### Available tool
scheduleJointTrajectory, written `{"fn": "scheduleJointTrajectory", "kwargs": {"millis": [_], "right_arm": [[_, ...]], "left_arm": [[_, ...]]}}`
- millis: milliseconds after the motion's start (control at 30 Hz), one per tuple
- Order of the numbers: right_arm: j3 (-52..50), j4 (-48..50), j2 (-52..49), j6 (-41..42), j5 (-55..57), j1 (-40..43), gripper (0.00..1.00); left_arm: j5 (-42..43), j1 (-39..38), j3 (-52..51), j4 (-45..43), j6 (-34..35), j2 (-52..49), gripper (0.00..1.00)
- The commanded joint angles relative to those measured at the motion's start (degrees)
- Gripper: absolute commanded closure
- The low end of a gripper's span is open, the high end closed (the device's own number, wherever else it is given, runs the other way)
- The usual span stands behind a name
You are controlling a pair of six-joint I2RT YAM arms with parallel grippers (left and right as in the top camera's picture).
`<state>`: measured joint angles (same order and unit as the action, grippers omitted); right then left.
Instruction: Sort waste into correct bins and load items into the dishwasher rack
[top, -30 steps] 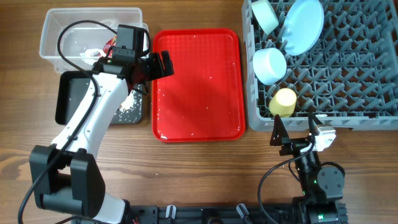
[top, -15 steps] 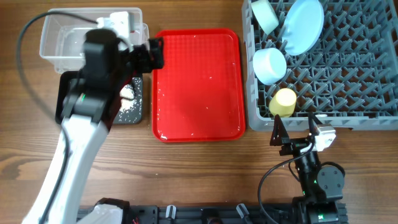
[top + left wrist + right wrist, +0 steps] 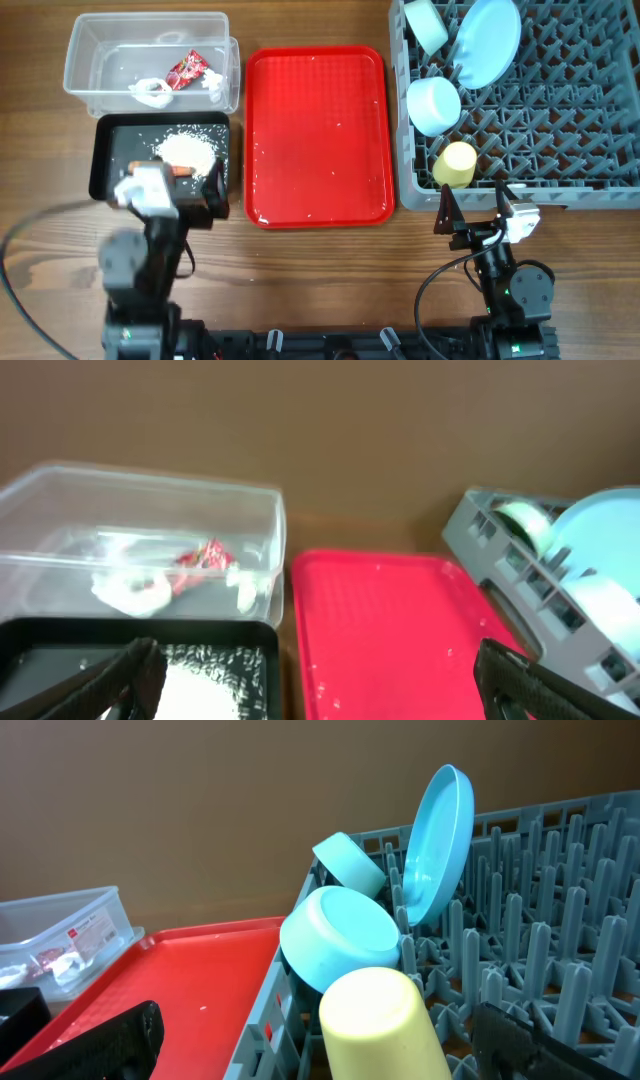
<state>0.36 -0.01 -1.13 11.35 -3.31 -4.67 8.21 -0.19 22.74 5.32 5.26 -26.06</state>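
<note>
Overhead looks down; both low wrist views share the tray [image 3: 315, 130].

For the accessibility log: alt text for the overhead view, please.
A grey dishwasher rack at right holds a light-blue plate, two pale bowls and a yellow cup. A red tray lies mid-table; left of it, a clear tub holds a red wrapper and white paper, a black tub rice.

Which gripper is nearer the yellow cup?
Right. The right gripper sits just outside the rack beside the yellow cup; the left gripper is past the red tray, by the black bin.
</note>
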Motion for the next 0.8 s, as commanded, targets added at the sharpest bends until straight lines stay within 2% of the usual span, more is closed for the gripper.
{"fn": "scheduleJointTrajectory", "kwargs": {"millis": [0, 100, 367, 767], "right_arm": [[0.0, 0.1, 0.2, 0.7, 0.7, 0.2, 0.0], [0.0, 0.1, 0.2, 0.7, 0.7, 0.2, 0.0], [0.0, 0.1, 0.2, 0.7, 0.7, 0.2, 0.0], [0.0, 0.1, 0.2, 0.7, 0.7, 0.2, 0.0]], "left_arm": [[0.5, 0.5, -10.4, -5.4, -1.0, 10.7, 0.0], [-0.7, 0.5, -15.8, -7.1, -0.4, 17.4, 0.0], [-2.3, 0.3, -19.3, -6.4, -0.3, 24.9, 0.0], [-2.5, -0.7, -22.4, -6.0, -0.3, 25.9, 0.0]]}}
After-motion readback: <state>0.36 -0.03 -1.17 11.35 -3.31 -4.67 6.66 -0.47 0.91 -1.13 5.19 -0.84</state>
